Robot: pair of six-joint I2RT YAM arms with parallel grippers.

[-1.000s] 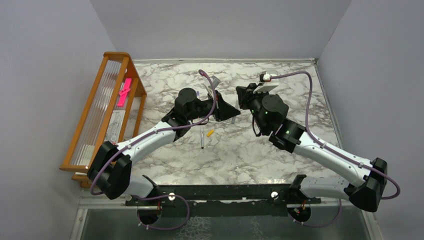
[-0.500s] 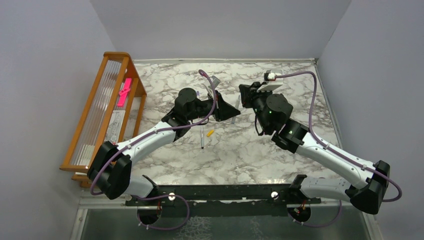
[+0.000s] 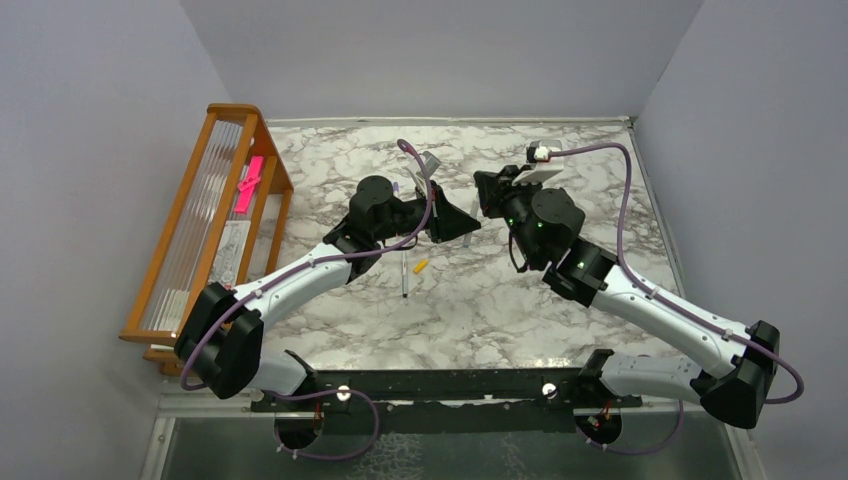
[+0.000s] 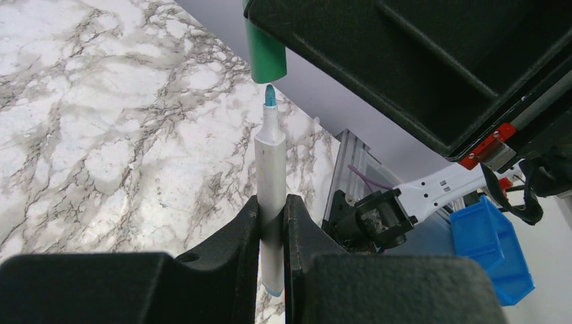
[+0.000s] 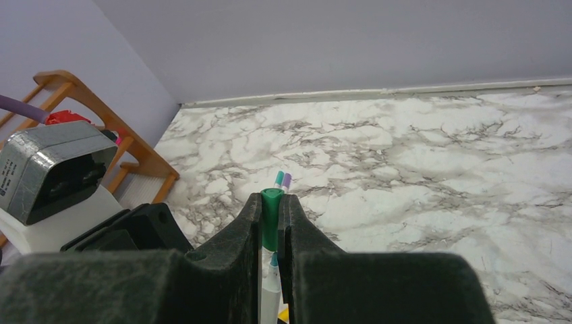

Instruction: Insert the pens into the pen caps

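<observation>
Leftmost, a slatted wooden rack (image 3: 205, 215) stands along the edge of the grey-veined marble table (image 3: 600, 200), with a bright pink flat strip (image 3: 248, 185) lying in it. Next over, the left gripper (image 4: 272, 206) is raised above the table, its jaws pinched nearly closed on the lower barrel of a white-barrelled pen with a teal tip (image 4: 271, 162). Below that arm, a loose thin pen (image 3: 404, 277) lies flat on the marble with a small orange cap (image 3: 421, 266) just beside it. Facing from the right, the right gripper (image 5: 271, 209) is clamped almost shut around a stubby green plastic cap (image 4: 265, 57). The teal tip sits directly at the cap's open mouth, aligned with it but not yet inside.
</observation>
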